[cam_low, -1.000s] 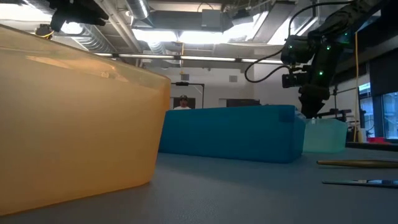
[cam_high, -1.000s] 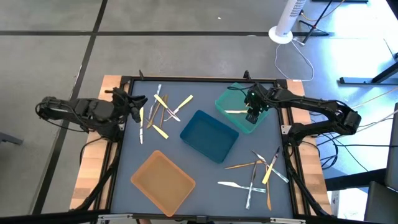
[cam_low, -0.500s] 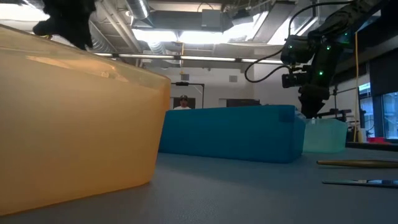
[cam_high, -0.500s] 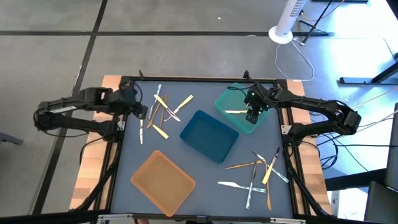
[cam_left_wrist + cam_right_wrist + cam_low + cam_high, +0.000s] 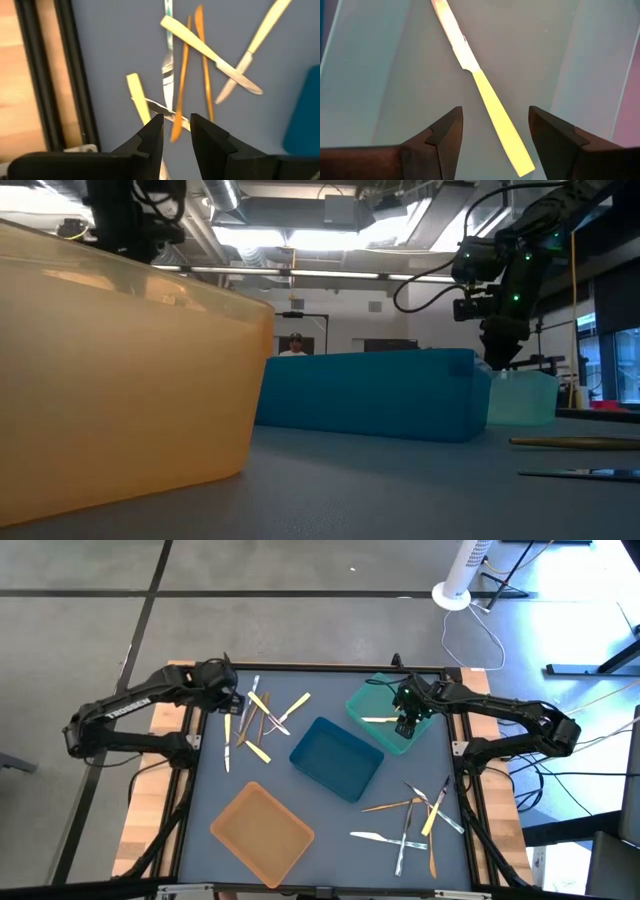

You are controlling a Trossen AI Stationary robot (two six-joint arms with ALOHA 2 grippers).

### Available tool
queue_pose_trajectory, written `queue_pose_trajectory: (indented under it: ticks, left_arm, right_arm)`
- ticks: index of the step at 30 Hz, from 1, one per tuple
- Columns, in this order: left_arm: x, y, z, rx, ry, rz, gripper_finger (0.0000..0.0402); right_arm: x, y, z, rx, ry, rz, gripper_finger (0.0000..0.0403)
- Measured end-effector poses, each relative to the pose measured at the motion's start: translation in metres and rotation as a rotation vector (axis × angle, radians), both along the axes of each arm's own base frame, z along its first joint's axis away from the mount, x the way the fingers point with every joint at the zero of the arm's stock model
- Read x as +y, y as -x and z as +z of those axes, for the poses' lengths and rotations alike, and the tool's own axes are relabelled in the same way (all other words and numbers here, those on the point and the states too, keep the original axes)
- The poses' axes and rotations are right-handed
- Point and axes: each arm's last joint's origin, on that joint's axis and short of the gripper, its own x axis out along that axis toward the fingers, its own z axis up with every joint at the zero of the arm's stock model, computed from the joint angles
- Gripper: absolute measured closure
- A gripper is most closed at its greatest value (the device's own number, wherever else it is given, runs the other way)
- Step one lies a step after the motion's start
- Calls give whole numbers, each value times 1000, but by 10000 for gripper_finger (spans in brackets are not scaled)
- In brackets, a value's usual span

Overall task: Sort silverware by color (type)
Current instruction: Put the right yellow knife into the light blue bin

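The high view looks straight down from well above on the whole grey table (image 5: 210, 795), and the orange tray (image 5: 262, 831) at its 7 o'clock fills the left half of the low view, which sits at table height almost against that tray (image 5: 120, 380) and faces level across to the blue tray (image 5: 370, 395) and the room beyond. The left wrist view looks down, from a little way up, past its own narrowly parted fingers (image 5: 152, 137) at the scattered silverware (image 5: 195, 75) that the high view shows at 11 o'clock (image 5: 262, 717). The right wrist view hangs very close over the teal tray (image 5: 380, 75), facing down onto the yellow knife (image 5: 485, 95) that the high view places at 1 o'clock (image 5: 378, 720).
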Motion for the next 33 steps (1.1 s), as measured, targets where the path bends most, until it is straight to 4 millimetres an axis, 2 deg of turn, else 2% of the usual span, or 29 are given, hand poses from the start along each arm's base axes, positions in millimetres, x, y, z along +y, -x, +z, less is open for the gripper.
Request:
queue_pose_trajectory:
  ticks: [7, 17, 26, 33]
  left_arm:
    - [16, 8, -3, 30, 25, 1, 311]
    - [29, 17, -8, 32, 29, 47, 311]
    - [39, 20, -62, -70, 131, 31, 311]
    - [41, 29, -94, -69, 151, 179, 311]
  right_arm:
    - [0, 0, 0, 0, 0, 0, 189]
    - [0, 0, 0, 0, -1, 0, 189]
    - [0, 0, 0, -1, -2, 1, 189]
    - [0, 0, 0, -1, -3, 1, 189]
